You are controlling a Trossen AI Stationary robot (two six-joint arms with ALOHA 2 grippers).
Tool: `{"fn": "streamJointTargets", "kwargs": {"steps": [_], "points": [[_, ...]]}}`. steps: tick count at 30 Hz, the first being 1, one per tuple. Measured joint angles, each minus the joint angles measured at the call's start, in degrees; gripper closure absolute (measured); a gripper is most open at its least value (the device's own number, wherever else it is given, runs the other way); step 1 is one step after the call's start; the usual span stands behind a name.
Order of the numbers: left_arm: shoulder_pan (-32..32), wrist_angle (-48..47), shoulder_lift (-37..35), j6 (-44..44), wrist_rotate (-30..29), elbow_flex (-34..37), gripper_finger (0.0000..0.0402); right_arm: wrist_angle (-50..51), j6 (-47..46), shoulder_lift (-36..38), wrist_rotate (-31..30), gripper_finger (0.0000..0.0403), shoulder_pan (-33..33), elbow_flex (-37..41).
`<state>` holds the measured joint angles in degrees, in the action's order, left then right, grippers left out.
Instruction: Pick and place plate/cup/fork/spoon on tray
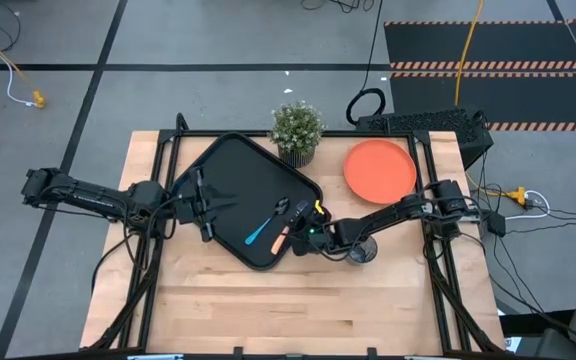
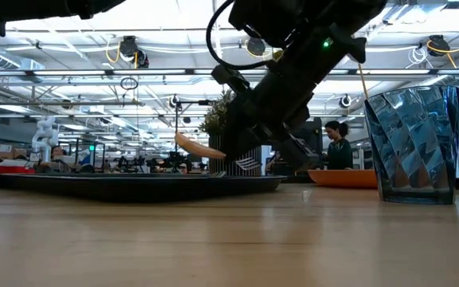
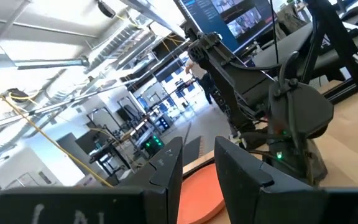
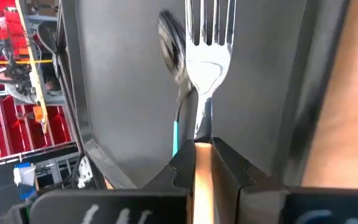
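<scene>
Clamped on the orange-tan handle of the fork [image 4: 207,56], the right gripper [image 1: 301,236] is hanging low over the near-right edge of the tray [image 1: 230,168], jaws pinching the handle just behind where the metal neck begins. Straight ahead of the jaws the silver tines are pointing out over the black tray floor, and from table height the fork looks to be riding just above that floor rather than lying on it (I can't swear to the gap).

Just beside the jaws, nearly parallel to the fork, the spoon [image 1: 267,222] is already lying in the tray, its dark bowl level with the tines and its blue handle running back alongside the fingers. I'd judge the fork light, stiff and a bit slick on the metal, so the handle is the sensible place to hold it; a thin handle like that could twist in the grip when let go.

Behind the gripper the right arm is stretching in low and nearly flat across the table, wrist tipped down. The cup [image 2: 413,143] is standing on bare wood just behind the wrist, outside the tray. Farther off, past the tray's right corner, the plate [image 1: 379,169] is sitting on the table too.

Across the tray the left gripper [image 1: 201,203] is waiting with fingers parted, holding nothing.
</scene>
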<state>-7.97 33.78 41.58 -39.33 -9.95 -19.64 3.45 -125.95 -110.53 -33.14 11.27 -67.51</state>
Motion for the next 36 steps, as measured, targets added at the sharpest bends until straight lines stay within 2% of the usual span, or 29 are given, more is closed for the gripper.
{"fn": "streamJointTargets", "kwargs": {"steps": [5, 10, 19, 29, 36], "points": [[0.02, 1.03, 0.00, -1.16, 0.01, 0.00, 0.0305, -5.03, 0.22, -2.27, 0.95, 0.0391, 0.04, -0.04], [0.33, 1.44, 0.00, -1.36, 0.09, -0.02, 0.0305, -11.57, 0.54, -5.48, 3.28, 0.0368, 0.28, -0.04], [1.20, 1.03, 0.00, 0.09, 0.91, -0.02, 0.0305, -12.40, 4.09, -5.78, 1.63, 0.0372, 0.43, -0.04], [1.20, 0.72, 0.00, 1.09, 0.91, -0.02, 0.0305, -12.33, 5.32, -5.76, 1.67, 0.0331, 0.43, -0.04], [1.20, 0.20, 0.00, 1.29, 0.91, -0.02, 0.0305, -12.25, 5.57, -5.76, 1.67, 0.0319, 0.43, -0.04]]}}
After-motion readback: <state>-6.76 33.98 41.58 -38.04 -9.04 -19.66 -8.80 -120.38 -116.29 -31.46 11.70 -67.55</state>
